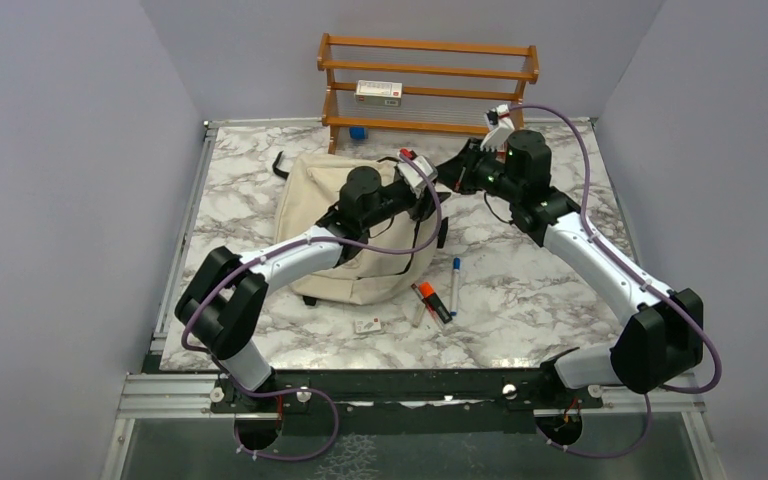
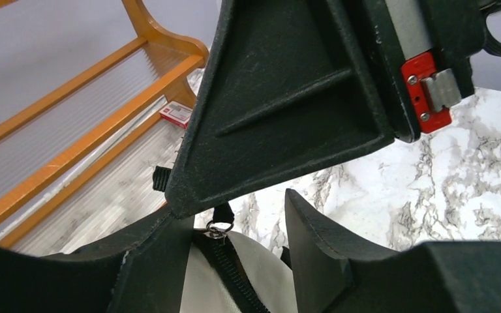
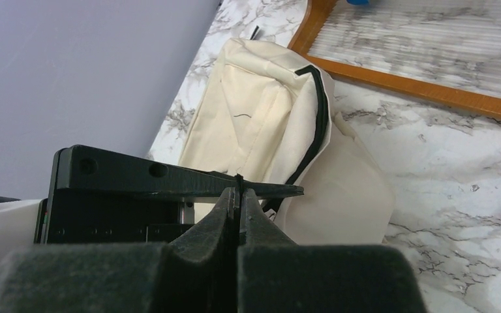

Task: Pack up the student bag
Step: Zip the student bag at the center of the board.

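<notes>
Top view: left arm [image 1: 290, 250] crosses the bag [image 1: 310, 190], hiding its middle. Small white item [image 1: 367, 326] on the near side of the bag, too small to identify. Left wrist: bag cut off at bottom edge; right fingers [image 2: 280, 98] block the view above it. Right wrist: unclear whether those fingers pinch anything.

Count on the bench [image 1: 540, 300]: student bag [image 1: 310, 195] — one. Pens and markers — three as far as can be told, among them one blue-capped pen [image 1: 455, 283] and one orange-capped marker [image 1: 427, 293]. Small white block [image 1: 367, 326], one. Wooden rack [image 1: 428, 47], one, bearing two boxes [image 1: 378, 92].
</notes>
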Controlling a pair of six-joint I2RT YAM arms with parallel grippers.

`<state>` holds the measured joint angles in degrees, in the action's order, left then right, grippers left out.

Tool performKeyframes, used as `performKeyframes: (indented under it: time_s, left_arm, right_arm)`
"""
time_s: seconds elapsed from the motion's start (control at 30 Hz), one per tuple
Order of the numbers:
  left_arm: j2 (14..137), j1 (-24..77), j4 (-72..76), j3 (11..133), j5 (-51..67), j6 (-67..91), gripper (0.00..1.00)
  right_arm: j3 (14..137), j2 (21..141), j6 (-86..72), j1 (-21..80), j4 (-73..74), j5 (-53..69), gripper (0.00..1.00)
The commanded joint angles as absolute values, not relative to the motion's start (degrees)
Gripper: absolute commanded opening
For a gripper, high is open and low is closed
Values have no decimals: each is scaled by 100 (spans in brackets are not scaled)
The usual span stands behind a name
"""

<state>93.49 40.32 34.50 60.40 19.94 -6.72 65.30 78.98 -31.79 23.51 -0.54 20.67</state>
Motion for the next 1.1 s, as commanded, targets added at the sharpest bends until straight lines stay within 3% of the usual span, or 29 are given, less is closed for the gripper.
performKeyframes:
  time_s: [0.0, 0.1, 0.17, 0.33, 0.43, 0.6, 0.8, 1.07]
  left_arm:
    - [9273, 4118, 3810, 6037, 1748, -871, 52]
    - [9217, 4122, 3977, 5934, 1647, -887, 51]
    - [9213, 4129, 4102, 5892, 1591, -881, 44]
    - [9249, 4129, 4246, 5901, 1643, -768, 21]
    - [9264, 4127, 4271, 5919, 1709, -718, 0]
    - [9211, 4128, 4269, 5842, 1714, -638, 0]
    - [9013, 4129, 4280, 5699, 1627, -409, 0]
    - [8483, 4106, 4272, 5414, 1267, 362, 0]
  right_arm:
    - [6550, 7564, -3305, 2329, -695, 2283, 3]
    - [6531, 7557, -3313, 2329, -692, 2285, 3]
    - [6513, 7546, -3322, 2330, -707, 2285, 3]
    - [6474, 7518, -3301, 2330, -683, 2243, 5]
    - [6429, 7487, -3258, 2329, -666, 2139, 12]
    - [6203, 7208, -3120, 2329, -722, 1582, 32]
    - [5514, 6700, -2625, 2329, -930, 818, 46]
    - [4253, 6216, -1291, 2329, -1854, 2000, 66]
